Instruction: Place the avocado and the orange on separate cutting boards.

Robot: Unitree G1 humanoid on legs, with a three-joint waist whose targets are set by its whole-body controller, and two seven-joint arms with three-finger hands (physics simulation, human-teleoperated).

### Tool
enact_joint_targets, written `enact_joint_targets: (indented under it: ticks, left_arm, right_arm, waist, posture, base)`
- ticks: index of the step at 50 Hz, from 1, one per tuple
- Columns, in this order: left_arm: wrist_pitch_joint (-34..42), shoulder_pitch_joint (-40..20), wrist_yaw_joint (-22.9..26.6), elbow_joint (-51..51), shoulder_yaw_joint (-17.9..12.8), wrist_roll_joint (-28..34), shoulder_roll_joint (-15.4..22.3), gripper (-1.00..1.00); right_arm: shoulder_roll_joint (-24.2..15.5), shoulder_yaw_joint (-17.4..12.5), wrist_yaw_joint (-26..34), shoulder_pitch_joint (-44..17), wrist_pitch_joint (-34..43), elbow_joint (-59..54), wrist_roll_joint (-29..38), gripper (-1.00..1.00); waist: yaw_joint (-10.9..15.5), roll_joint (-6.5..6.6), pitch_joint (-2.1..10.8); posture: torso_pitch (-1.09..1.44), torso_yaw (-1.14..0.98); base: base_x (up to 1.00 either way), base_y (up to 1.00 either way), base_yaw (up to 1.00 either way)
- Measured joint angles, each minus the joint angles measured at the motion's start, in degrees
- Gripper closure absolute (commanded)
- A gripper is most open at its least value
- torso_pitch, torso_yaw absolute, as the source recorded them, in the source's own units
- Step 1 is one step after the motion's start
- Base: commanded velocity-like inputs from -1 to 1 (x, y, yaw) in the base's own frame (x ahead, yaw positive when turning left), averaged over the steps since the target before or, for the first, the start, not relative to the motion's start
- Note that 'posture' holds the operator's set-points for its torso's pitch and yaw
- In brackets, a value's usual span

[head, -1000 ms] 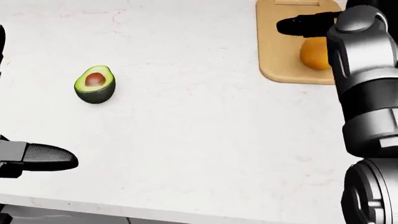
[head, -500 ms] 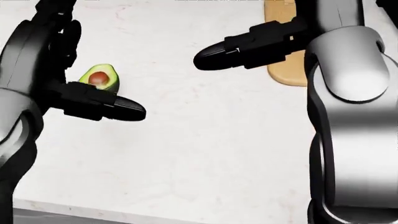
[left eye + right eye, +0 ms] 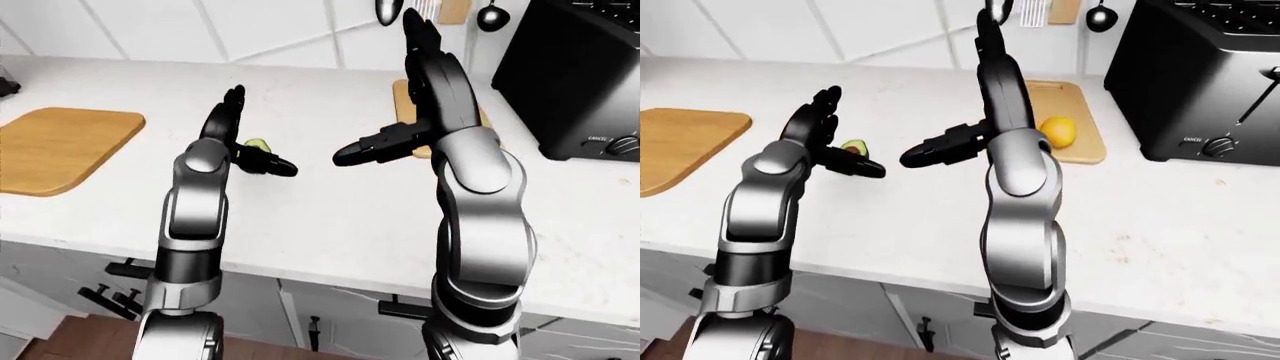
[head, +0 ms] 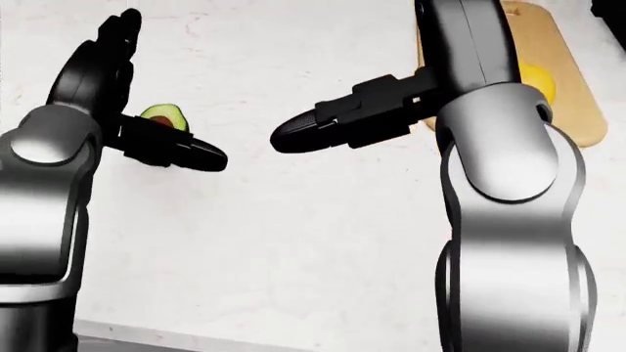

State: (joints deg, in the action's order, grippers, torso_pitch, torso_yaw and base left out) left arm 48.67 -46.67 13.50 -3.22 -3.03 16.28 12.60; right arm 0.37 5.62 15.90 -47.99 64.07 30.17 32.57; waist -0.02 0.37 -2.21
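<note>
White kitchen counter (image 3: 1200, 217) under me. orange (image 3: 1057, 131) already sits on the right cutting board (image 3: 1080, 112), so that half looks done. Left hand (image 3: 815, 131) is raised with fingers spread, empty, just beside the avocado (image 4: 164, 116), halved, cut face up. Can't tell its long axis. Right hand (image 3: 425, 37) also spread wide, holding nothing.

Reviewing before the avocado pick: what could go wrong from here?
1. The left robot hand stands open beside the avocado, with its thumb crossing in front of the fruit; a closing move could knock it rolling on the counter rather than grip it.
2. The avocado is partly hidden behind the hand in some views, so aiming is poor.
3. The free cutting board lies far to the view's left, so the carry is long. The orange already sits on the other board.
</note>
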Motion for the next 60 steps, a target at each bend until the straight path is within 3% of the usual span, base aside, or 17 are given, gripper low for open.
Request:
enact_joint_targets:
  ticks: [15,41,49,60]
  left_arm:
    - [-1.90,-1.00,0.13,-6.74,-1.75,0.44,0.51,-1.00]
    - [-8.64,-1.60,-1.78,-17.24,-1.85,-0.33,1.19,-1.00]
    - [-9.32,-1.33,-2.49,-16.74,-2.23,-0.01,1.78,-0.47]
    - [-9.58,-0.47,-1.94,-13.88,-1.90,0.47,1.69,-0.04]
  right_arm:
    - [0.91,-0.39,0.17,0.01,-1.80,-1.73,1.55,-1.00]
    - [1.50,-0.32,-0.69,0.77,-3.23,-2.45,1.47,-1.00]
    - [1.56,-0.37,-0.74,0.89,-3.34,-2.81,1.67,-1.00]
    - [1.59,-0.25,-0.63,1.09,-3.46,-3.02,1.79,-1.00]
  waist:
    - [-0.10,0.18,0.09]
    - [-0.12,0.40,0.58]
    - [-0.10,0.51,0.67]
    - [0.08,0.58,0.96]
  posture:
    - [0.00,0.00]
    - [0.00,0.00]
    - [0.00,0.00]
    - [0.00,0.00]
  base:
    - [0.00,0.00,0.00]
    - [0.00,0.00,0.00]
    - [0.00,0.00,0.00]
    - [0.00,0.00,0.00]
